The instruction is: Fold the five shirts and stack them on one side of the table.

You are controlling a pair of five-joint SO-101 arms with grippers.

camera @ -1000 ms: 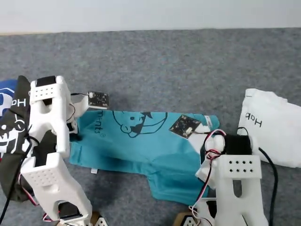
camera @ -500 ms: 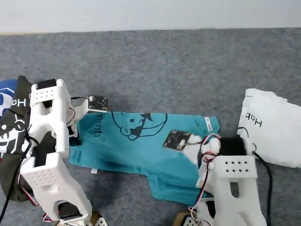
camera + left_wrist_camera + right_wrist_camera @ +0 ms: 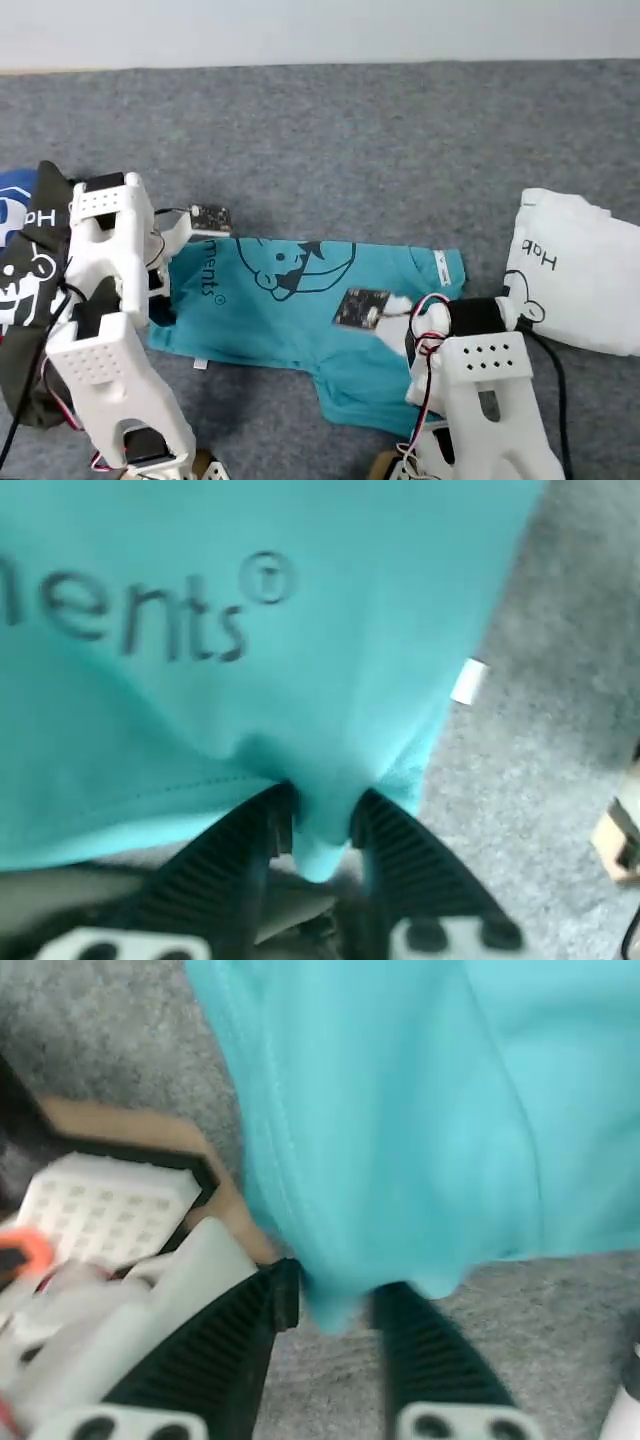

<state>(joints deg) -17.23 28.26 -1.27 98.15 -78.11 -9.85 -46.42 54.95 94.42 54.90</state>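
2 spots on the teal shirt point(image 3: 290, 305) are being let go. My left gripper point(image 3: 320, 815) releases its hem beside the dark shirt pile point(image 3: 25, 300), and my right gripper point(image 3: 335, 1300) releases cloth near the white shirt point(image 3: 575, 275). The teal shirt lies mid-table point(image 3: 350, 130). Open room is on the far side; both piles hem me in sideways.

Soft, even light on the teal shirt point(image 3: 280, 320), faint shadows.
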